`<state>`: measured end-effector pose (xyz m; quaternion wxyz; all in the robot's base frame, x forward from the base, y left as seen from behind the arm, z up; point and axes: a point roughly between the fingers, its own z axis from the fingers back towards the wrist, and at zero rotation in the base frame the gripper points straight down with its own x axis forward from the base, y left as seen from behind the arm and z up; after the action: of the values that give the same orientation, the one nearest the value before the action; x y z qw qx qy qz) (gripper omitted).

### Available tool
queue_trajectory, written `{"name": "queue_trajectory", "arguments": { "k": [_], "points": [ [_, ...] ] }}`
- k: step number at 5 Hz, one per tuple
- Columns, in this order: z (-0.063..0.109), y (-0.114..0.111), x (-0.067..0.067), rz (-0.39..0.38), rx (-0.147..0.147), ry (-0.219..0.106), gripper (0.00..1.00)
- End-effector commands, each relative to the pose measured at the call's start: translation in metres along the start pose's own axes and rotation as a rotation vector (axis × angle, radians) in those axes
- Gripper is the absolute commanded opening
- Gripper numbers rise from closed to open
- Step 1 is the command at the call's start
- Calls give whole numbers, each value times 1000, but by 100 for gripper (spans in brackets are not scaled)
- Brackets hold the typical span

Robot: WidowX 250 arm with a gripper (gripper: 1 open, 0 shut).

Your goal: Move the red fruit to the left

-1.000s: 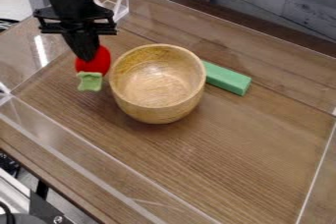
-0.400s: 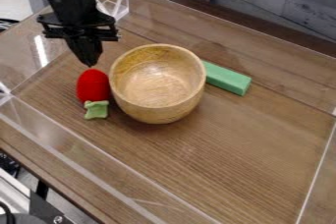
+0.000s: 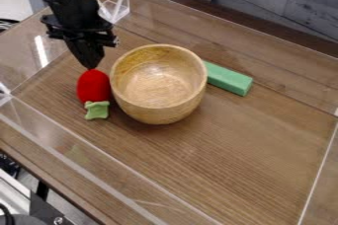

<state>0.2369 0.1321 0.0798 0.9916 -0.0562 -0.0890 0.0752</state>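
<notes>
The red fruit (image 3: pixel 93 88) lies on the wooden table just left of the wooden bowl (image 3: pixel 158 83), its green leafy cap (image 3: pixel 97 111) pointing toward the near edge. My gripper (image 3: pixel 90 60) hangs right above the fruit's far end, its dark fingers drawn together and shut, with nothing between them. The fruit rests on the table, free of the fingers.
A flat green rectangular block (image 3: pixel 227 78) lies right of the bowl. Clear plastic walls (image 3: pixel 40 135) ring the tabletop, with a raised clear corner piece (image 3: pixel 117 7) behind the arm.
A second ago the gripper was shut on the fruit just above the table. It let the fruit go and stayed at about the same height; the fruit now lies a little nearer the front edge.
</notes>
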Motion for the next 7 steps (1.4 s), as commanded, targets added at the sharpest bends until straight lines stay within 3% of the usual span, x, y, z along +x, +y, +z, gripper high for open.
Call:
{"name": "queue_trajectory", "arguments": {
  "k": [1,3,5,7],
  "points": [
    [11,6,9,-76,4,-35,0],
    [-8,13,21,-140,-10,-37,0],
    [2,-4,10,-106,-7,-51,0],
    [6,16,25,10,17,-71,0]
  ]
}}
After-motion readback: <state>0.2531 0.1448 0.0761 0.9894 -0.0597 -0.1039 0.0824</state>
